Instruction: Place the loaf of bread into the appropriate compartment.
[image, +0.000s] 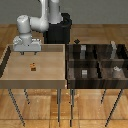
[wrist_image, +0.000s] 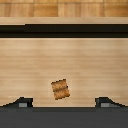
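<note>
The loaf of bread (image: 33, 66) is a tiny orange-brown block lying on the floor of the large light tan tray (image: 10, 75), near its middle. In the wrist view the loaf of bread (wrist_image: 60, 89) lies between and a little beyond the two fingertips (wrist_image: 22, 102). My gripper (image: 27, 51) hangs open above the tray's far side, above and behind the loaf, holding nothing. The dark striped-wood divided bin (image: 97, 63) with four square compartments stands at the exterior view's right.
Small grey cubes (image: 84, 73) and pale objects (image: 116, 70) sit in the bin's compartments. The tray's raised walls (image: 65, 62) surround the loaf. The robot's black base (image: 60, 30) stands behind the tray. Both stand on thin legs over a wooden floor.
</note>
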